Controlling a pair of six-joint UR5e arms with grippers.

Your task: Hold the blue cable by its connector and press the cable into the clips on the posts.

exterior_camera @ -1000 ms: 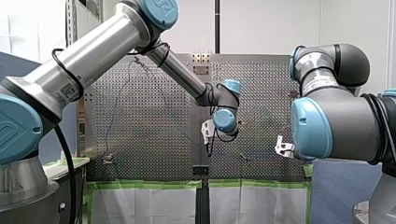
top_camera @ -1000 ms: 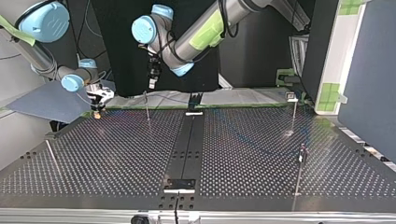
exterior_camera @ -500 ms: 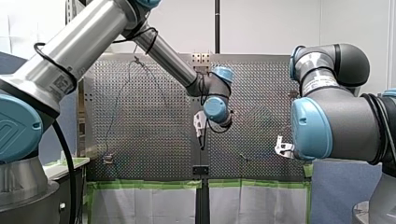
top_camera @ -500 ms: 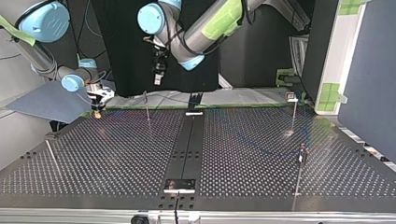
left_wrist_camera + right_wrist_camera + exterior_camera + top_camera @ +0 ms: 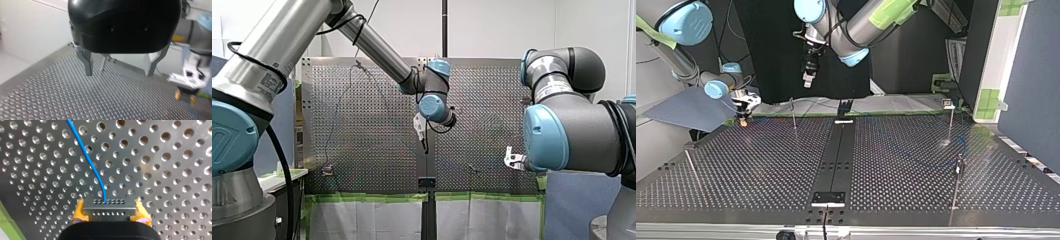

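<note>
Lifting clear is the change: my left arm (image 5: pixel 377 47) now hangs well higher over the table (image 5: pixel 761 165) than a second ago. Its wrist sits further toward the front view's left and is well apart from the thin post (image 5: pixel 793 114) it was near. My right arm (image 5: pixel 716 89) has only edged a little toward the middle, at the table's far left corner in the top view.

The left jaws stand wide and empty, their metal fingers (image 5: pixel 88 67) holding nothing. The right jaws are closed on the connector (image 5: pixel 109 207), one yellow pad (image 5: pixel 78 213) at each end of it.

I judge that no pressing is under way. The free arm looks to be repositioning, and the cable's run to the clips is still to be worked. I cannot tell from here whether any clip already holds it.

The connector's long axis lies crosswise, from pad to pad, low over the table. The blue cable (image 5: pixel 87 157) leaves the middle of the connector's face and points straight ahead of the right jaws. It then leans to one side as it runs away just above the perforated surface.
</note>
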